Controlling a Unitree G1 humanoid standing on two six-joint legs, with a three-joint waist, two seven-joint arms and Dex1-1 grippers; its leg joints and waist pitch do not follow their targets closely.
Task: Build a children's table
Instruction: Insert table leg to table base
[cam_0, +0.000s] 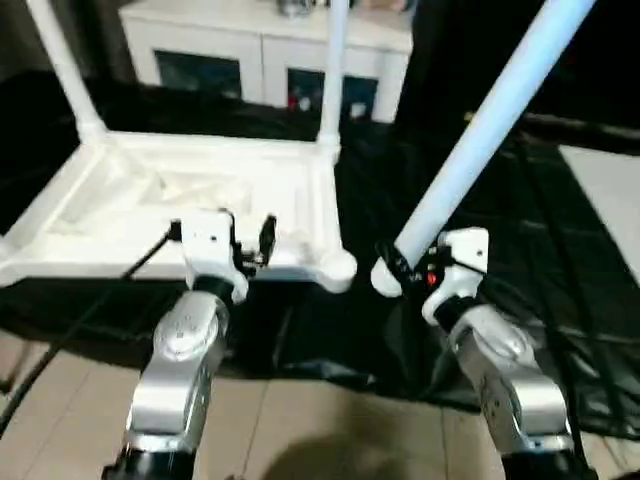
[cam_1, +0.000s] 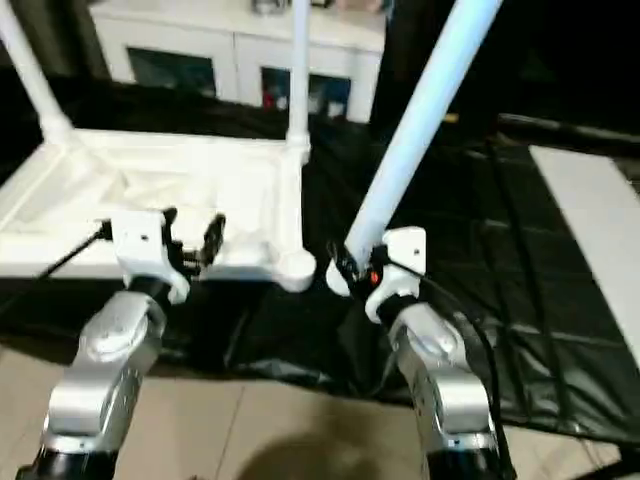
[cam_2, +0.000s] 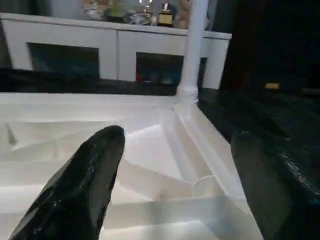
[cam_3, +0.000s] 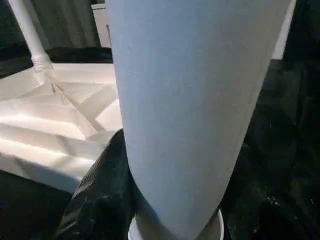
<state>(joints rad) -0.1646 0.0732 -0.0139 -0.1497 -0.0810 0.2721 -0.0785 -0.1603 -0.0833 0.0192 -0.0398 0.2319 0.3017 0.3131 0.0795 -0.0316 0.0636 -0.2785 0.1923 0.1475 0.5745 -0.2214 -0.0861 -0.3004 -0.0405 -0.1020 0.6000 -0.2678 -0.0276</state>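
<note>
Two legs seated | tabletop (cam_0: 150, 215) at 11 o'clock | right gripper (cam_0: 405, 268) pinches third leg (cam_0: 480, 135) | left gripper (cam_0: 250, 240) spread | tip upright over near socket (cam_0: 335, 268), then press.

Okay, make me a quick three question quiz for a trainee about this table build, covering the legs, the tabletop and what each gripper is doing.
1. How many legs already stand in the tabletop?
2. True or false: the left gripper is shut on a leg.
3. The right gripper holds the loose leg: A upright, B tilted, C flat on the mat.

Key:
1. Two, at the far left corner and the far right corner.
2. False; it is open above the tabletop's near edge.
3. B.
</note>
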